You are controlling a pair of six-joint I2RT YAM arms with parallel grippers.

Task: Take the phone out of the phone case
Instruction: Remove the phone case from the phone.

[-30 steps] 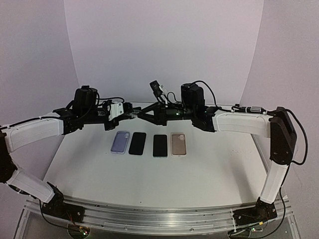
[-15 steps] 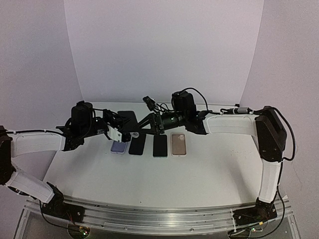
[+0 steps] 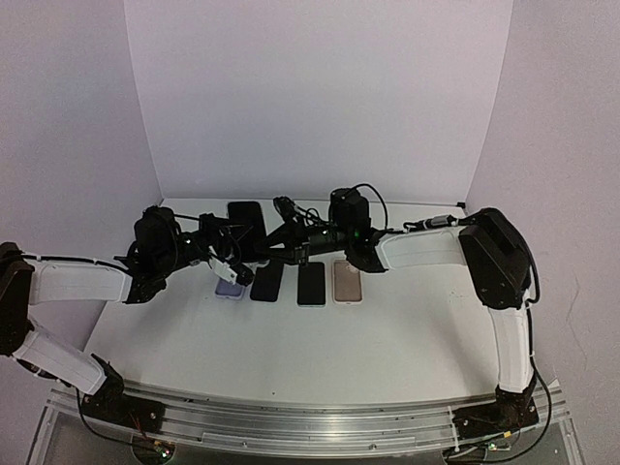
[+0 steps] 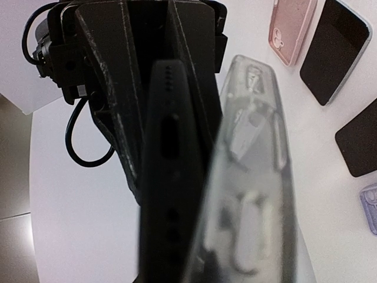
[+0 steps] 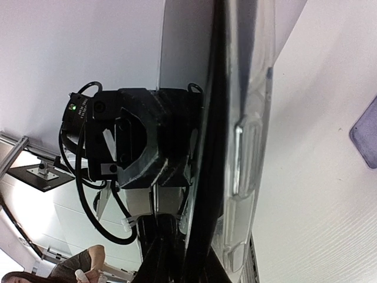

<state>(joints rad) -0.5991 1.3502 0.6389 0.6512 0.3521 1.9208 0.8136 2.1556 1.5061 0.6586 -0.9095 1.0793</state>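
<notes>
While left tool (image 3: 238,271) and right tool (image 3: 275,250) clamp slim black phone (image 4: 171,177), clear glossy case (image 4: 253,194)

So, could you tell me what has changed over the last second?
The right arm swung down and slightly leftward; the left gripper and right gripper, with the phone and clear case between them, now hang low over the row. The lilac case, black phones and pink case stayed put.

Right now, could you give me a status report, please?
Left gripper and right gripper shut on phone. Case not yet off. Spare phones lie below.
</notes>
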